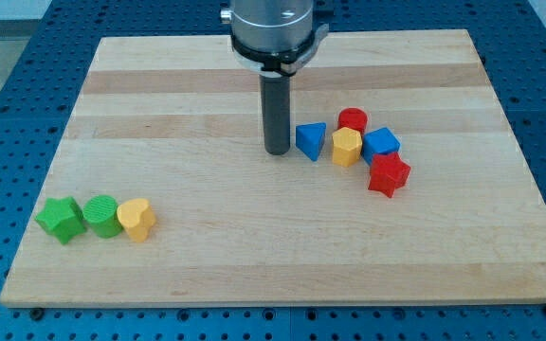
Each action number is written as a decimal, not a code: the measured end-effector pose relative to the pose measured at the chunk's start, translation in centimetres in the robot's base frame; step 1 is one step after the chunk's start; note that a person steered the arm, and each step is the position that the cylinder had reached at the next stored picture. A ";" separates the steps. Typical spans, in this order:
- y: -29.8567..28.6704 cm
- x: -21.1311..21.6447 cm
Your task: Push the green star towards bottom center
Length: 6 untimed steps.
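- Camera view: rod hanging straight down, my tip (277,152) planted on the wooden board (207,265) near its middle, just to the view's left of the blue triangle (311,140). It's a bare rod, so no jaws to spread or pinch, and it touches no block.
- Right of that, a cluster: red cylinder (353,119), yellow block (347,147), blue cube (381,143), red star (389,175).
- Green star (61,219) sits far off at the lower left, beside a green cylinder (101,216) and a yellow heart (137,220).
- My call: bring the tip round to the star's left side, then push steadily rightwards along the bottom edge, steering below its two neighbours.
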State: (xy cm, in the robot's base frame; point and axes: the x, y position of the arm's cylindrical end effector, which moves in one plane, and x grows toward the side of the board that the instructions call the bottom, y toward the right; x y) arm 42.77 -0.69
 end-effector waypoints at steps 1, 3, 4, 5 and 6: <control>1.5 -0.5; 1.9 -1.3; 2.3 -1.3; -0.6 -1.7; -10.5 -1.8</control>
State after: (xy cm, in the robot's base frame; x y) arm 41.01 -11.21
